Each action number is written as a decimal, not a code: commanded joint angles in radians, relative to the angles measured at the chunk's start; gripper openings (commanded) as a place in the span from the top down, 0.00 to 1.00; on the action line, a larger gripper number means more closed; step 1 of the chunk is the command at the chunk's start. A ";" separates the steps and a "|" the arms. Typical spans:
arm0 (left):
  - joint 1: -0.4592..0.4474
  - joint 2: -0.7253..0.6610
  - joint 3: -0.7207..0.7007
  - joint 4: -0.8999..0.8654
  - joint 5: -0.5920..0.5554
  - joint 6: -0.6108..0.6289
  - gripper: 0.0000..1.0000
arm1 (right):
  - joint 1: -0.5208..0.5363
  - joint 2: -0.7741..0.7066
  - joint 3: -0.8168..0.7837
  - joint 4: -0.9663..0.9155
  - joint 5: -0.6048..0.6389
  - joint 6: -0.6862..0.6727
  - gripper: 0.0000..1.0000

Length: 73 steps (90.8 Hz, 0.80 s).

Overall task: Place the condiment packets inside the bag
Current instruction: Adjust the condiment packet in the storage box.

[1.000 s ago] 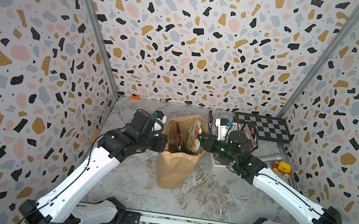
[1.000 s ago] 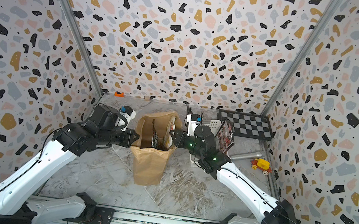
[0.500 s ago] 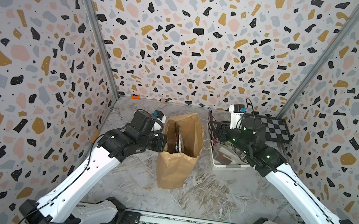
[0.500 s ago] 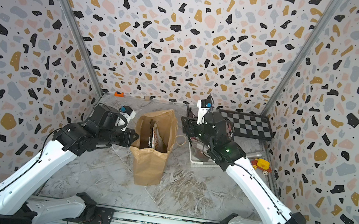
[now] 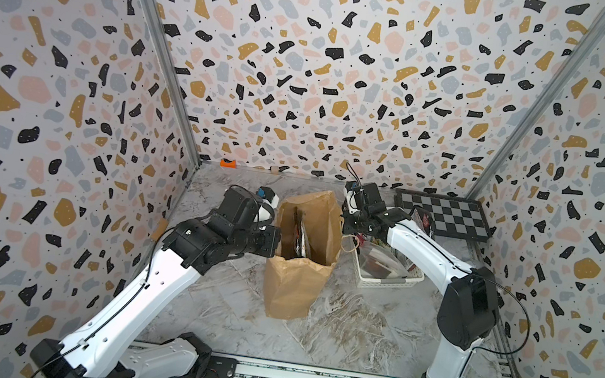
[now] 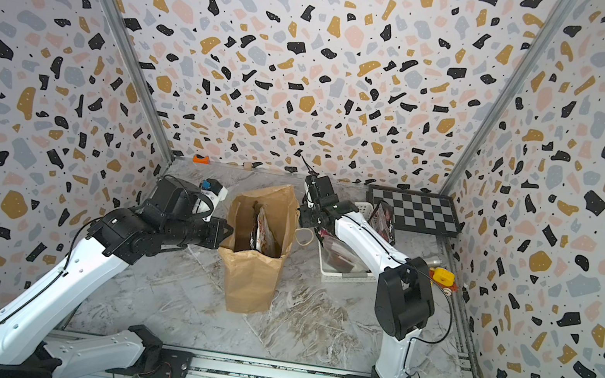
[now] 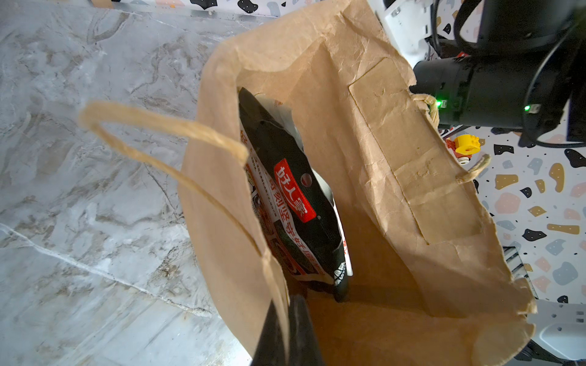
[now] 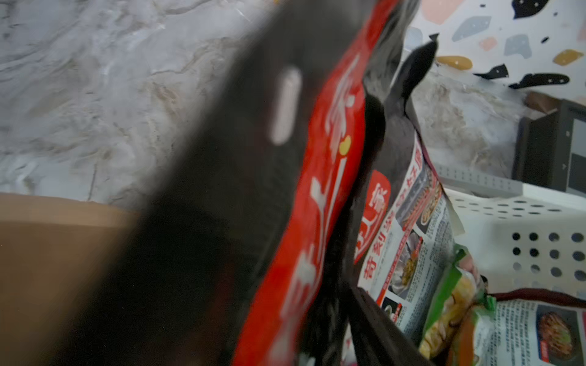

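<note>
At the bag point(image 5: 295, 278) rim, your left gripper point(image 7: 285, 304) clamps the paper, packets point(image 7: 295, 202) inside. Right gripper point(image 5: 358, 231) over the basket point(image 5: 388, 282): grip unclear.

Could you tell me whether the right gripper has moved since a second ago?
Yes: the right gripper left the mouth of the bag for the white basket.

White arms point(image 5: 156, 286), black joints point(image 5: 468, 304), perhaps tiny screws point(image 5: 157, 271)

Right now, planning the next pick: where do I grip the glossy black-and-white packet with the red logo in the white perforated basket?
Pinch the black-and-white packet by its top edge, from above: it stands on edge in the white basket beside the green-orange packet, only its top free.
</note>
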 commanded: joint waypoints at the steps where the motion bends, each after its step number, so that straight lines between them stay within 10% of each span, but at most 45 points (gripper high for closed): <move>1: -0.002 -0.017 -0.018 0.027 -0.019 0.014 1.00 | -0.002 -0.066 -0.027 0.026 0.136 -0.002 0.48; 23: -0.001 -0.011 -0.018 0.028 -0.016 0.015 1.00 | -0.004 -0.207 -0.085 0.055 0.208 -0.055 1.00; 73: -0.002 -0.017 -0.022 0.028 -0.015 0.008 1.00 | -0.038 -0.249 0.197 -0.072 0.251 -0.162 1.00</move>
